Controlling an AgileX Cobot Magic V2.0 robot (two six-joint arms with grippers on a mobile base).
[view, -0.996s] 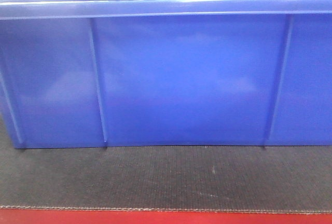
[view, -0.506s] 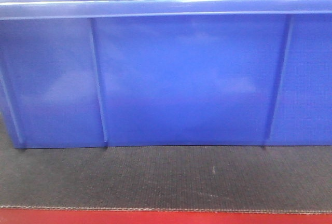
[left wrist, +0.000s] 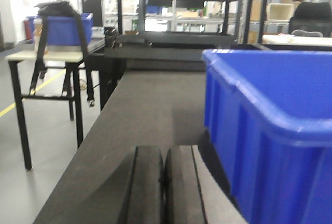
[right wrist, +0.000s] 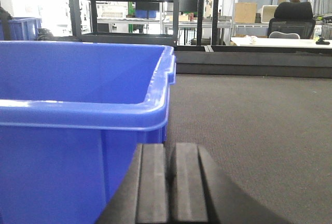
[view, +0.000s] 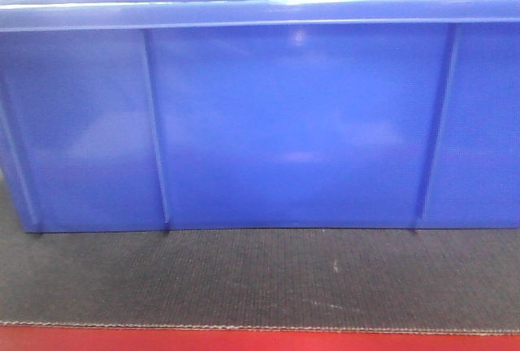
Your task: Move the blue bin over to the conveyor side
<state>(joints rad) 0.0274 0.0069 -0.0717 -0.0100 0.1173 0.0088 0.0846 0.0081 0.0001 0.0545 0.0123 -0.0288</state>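
The blue bin [view: 292, 123] fills the front view, standing on the dark woven conveyor [view: 260, 278] just behind its red front edge. Neither gripper shows in that view. In the left wrist view my left gripper [left wrist: 165, 154] is shut with nothing in it, low over the conveyor [left wrist: 150, 110], just left of the blue bin [left wrist: 270, 130] near its corner. In the right wrist view my right gripper [right wrist: 169, 149] is also shut and empty, beside the right end wall of the blue bin [right wrist: 78, 146], with the conveyor [right wrist: 249, 115] stretching to the right.
A table [left wrist: 46, 55] with another blue crate [left wrist: 62, 29] and a black bag stands on the floor at far left. Dark metal racks [right wrist: 124, 6] rise beyond the belt's far end. A desk and office chair [right wrist: 293, 19] are at the back right.
The bin and belt stand as before in the front view; only the reflections on the bin's wall shift slightly.
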